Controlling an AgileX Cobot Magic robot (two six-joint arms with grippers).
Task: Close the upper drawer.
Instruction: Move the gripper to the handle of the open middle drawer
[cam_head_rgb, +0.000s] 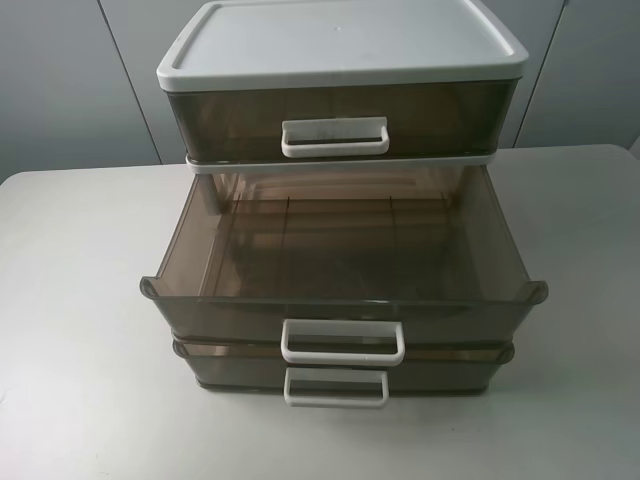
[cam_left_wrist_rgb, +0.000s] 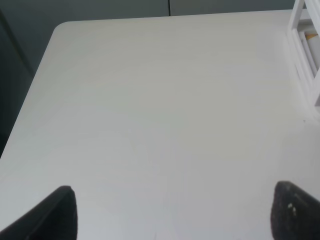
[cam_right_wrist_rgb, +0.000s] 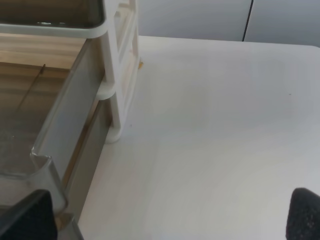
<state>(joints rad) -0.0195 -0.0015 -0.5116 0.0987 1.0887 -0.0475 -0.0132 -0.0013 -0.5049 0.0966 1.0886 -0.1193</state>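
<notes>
A drawer unit with a white lid (cam_head_rgb: 340, 40) stands on the table, holding three smoky-brown drawers with white handles. The top drawer (cam_head_rgb: 334, 137) sits flush in the frame. The middle drawer (cam_head_rgb: 343, 312) is pulled far out and is empty. The bottom drawer (cam_head_rgb: 336, 387) sticks out nearly as far. Neither arm shows in the exterior high view. My left gripper (cam_left_wrist_rgb: 172, 215) is open over bare table, with the unit's white frame (cam_left_wrist_rgb: 306, 50) off to one side. My right gripper (cam_right_wrist_rgb: 170, 215) is open beside the pulled-out drawers' side walls (cam_right_wrist_rgb: 65, 125) and the frame (cam_right_wrist_rgb: 120, 65).
The white table (cam_head_rgb: 80, 300) has rounded corners and extends on both sides of the unit. Grey wall panels stand behind it.
</notes>
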